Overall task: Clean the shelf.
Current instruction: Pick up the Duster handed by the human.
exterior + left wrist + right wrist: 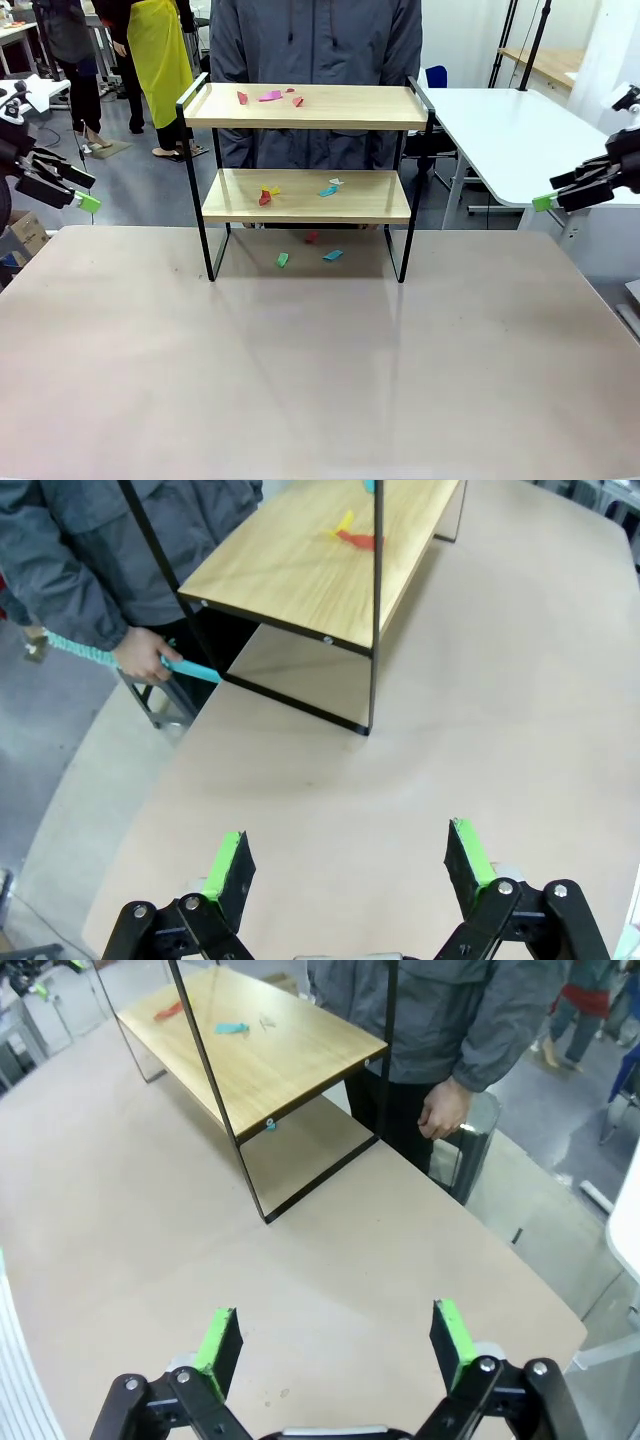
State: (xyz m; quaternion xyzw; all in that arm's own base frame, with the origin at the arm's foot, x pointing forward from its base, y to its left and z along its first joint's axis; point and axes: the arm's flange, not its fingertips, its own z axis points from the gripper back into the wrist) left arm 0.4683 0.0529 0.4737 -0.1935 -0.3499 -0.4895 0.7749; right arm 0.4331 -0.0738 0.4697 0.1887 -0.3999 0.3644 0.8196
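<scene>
The shelf (300, 107), two light wooden boards in a thin black frame, stands at the far middle of the tan table. Small paper scraps lie on its top board (270, 96), on its lower board (267, 193) and on the table beneath it (333, 255). My left gripper (75, 190) hovers open off the table's left edge, well clear of the shelf. Off the right edge, my right gripper (552, 192) is open too. In the wrist views the left gripper (348, 852) and right gripper (335, 1335) hold nothing, and each looks at the lower board (310, 570) (260, 1050).
A person (315, 40) stands right behind the shelf; one hand (142, 658) holds a teal stick (192, 669) with a braided cord, the other hand (445, 1110) hangs loosely. A white table (510, 130) stands at the back right. The tan table (320, 380) lies bare in front.
</scene>
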